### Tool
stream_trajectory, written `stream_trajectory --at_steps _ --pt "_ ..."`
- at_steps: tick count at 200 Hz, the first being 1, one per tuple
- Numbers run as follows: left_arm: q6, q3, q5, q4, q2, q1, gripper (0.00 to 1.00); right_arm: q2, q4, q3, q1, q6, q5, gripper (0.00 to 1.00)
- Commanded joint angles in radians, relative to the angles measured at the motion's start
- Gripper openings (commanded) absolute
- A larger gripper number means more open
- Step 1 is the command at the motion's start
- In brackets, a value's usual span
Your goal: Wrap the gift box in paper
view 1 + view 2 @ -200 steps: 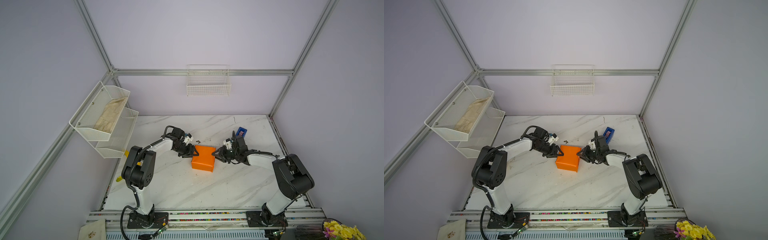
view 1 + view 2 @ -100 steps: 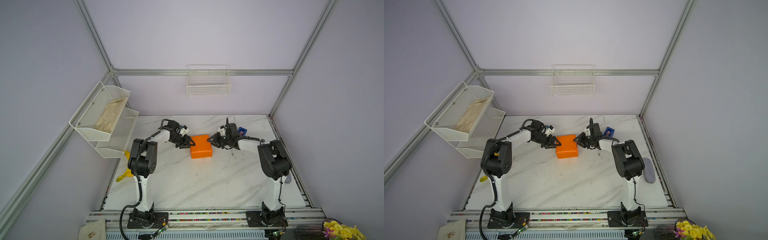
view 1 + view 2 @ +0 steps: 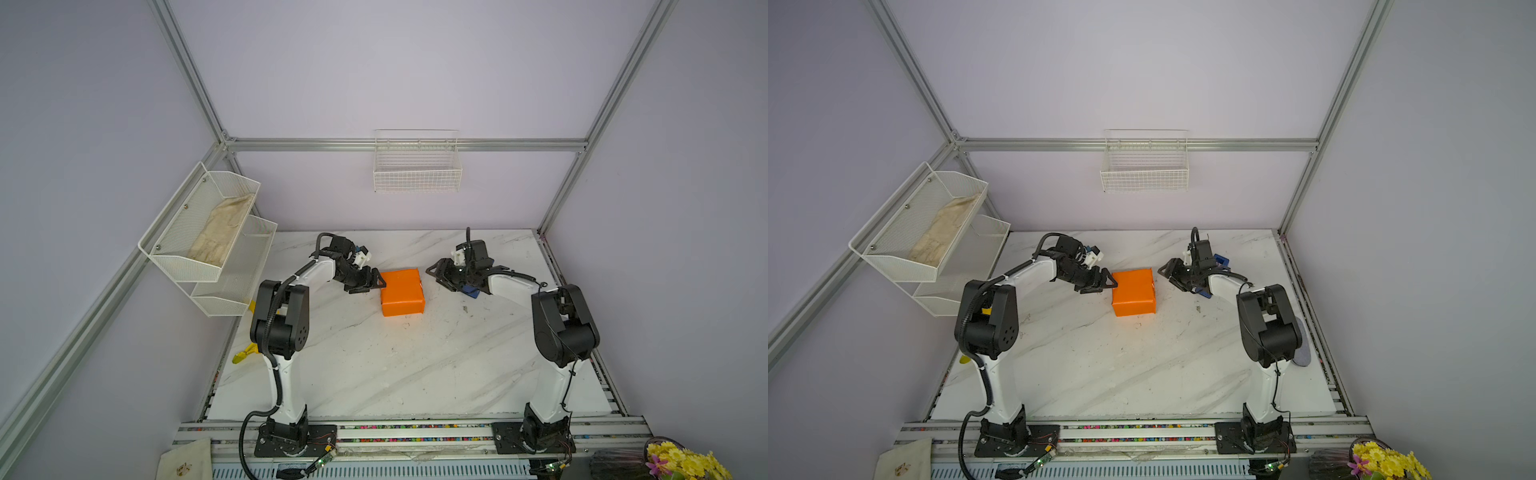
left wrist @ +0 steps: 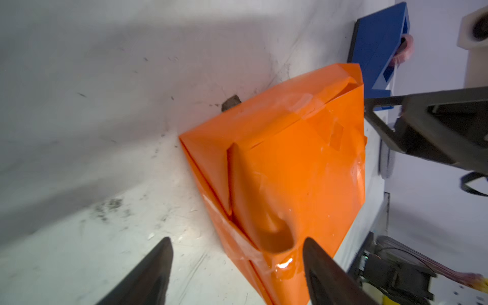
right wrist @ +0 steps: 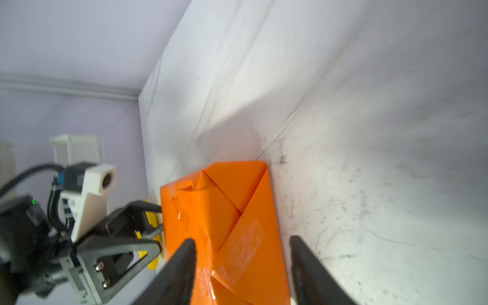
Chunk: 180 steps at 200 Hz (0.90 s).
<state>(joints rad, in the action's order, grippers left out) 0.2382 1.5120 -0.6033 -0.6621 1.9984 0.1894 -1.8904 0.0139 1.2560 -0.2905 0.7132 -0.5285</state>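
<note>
Now the paper [image 3: 402,293] hides the gift box on the table [image 3: 374,374], toward twelve o'clock. My left gripper [image 3: 376,284] at its nine and my right gripper [image 3: 432,274] at three gape empty. Wrapping looks finished; next, I should retreat without snagging flaps.

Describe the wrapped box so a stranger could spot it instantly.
On the white marble table, look between the left claw and right claw. The gift box sits there wrapped in paper: the only orange block, bigger than the blue tape dispenser nearby.
</note>
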Motion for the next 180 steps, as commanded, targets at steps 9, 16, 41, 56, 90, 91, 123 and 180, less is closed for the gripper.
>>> stream_trajectory --at_steps 9,16,41,56,90,91,123,180 --pt "-0.019 -0.081 0.291 0.022 -0.171 -0.027 0.97 0.159 0.082 -0.053 0.095 -0.146 0.268 0.97" --pt "-0.019 -0.108 0.368 0.036 -0.196 -0.028 1.0 0.187 0.084 -0.073 0.118 -0.167 0.328 0.97" --pt "-0.011 -0.21 0.607 0.095 -0.274 -0.028 1.0 0.247 0.075 -0.129 0.182 -0.269 0.51 0.97" --pt "-0.001 -0.288 0.741 0.167 -0.323 -0.028 1.0 0.271 0.041 -0.167 0.189 -0.365 0.663 0.97" --pt "-0.014 -0.481 1.037 0.36 -0.418 -0.028 1.0 0.315 -0.217 -0.343 0.206 -0.508 0.865 0.97" --pt "-0.016 -0.487 1.043 0.364 -0.421 -0.028 1.0 0.317 -0.228 -0.349 0.206 -0.512 0.865 0.97" --pt "-0.139 -0.694 1.123 0.644 -0.5 -0.028 1.0 0.302 -0.506 -0.494 0.214 -0.607 0.902 0.97" --pt "-0.302 -1.002 1.091 1.241 -0.522 -0.027 1.0 0.285 -1.062 -0.753 0.219 -0.629 0.83 0.97"
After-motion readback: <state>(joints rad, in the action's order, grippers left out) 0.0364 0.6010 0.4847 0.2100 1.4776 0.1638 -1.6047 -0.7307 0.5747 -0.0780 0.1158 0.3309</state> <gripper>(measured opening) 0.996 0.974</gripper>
